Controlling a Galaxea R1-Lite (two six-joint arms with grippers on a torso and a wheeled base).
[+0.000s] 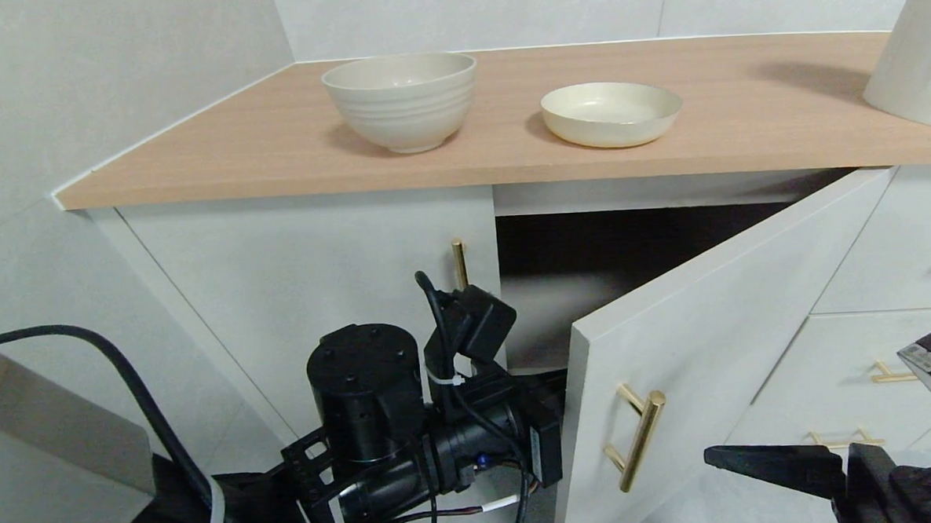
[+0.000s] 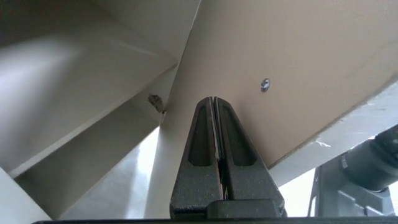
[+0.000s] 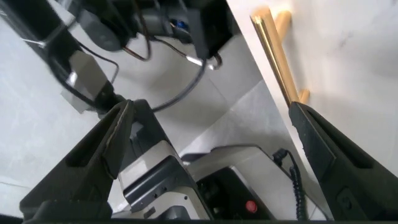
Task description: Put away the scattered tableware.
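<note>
Head view: bowl (image 1: 400, 99) and plate (image 1: 611, 112) on counter (image 1: 272, 148); left hand (image 2: 213, 102) pressed together behind door (image 1: 712, 321), right hand (image 3: 210, 107) apart.

A kitchen: wood-look countertop (image 1: 272, 148) over white cabinets (image 1: 317, 284) with brass bar handles (image 1: 636, 436), pale tiled walls (image 1: 462, 10), a ribbed bowl (image 1: 401, 101) and a shallow dish (image 1: 611, 114).

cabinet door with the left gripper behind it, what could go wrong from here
1. The shut left gripper sits behind the cabinet door; if the door swings back, it may pinch that arm.
2. The open right gripper hangs near the gold handle and could knock it.
3. The door is only partly open, so the bowl or shallow dish might clip its edge going in.
</note>
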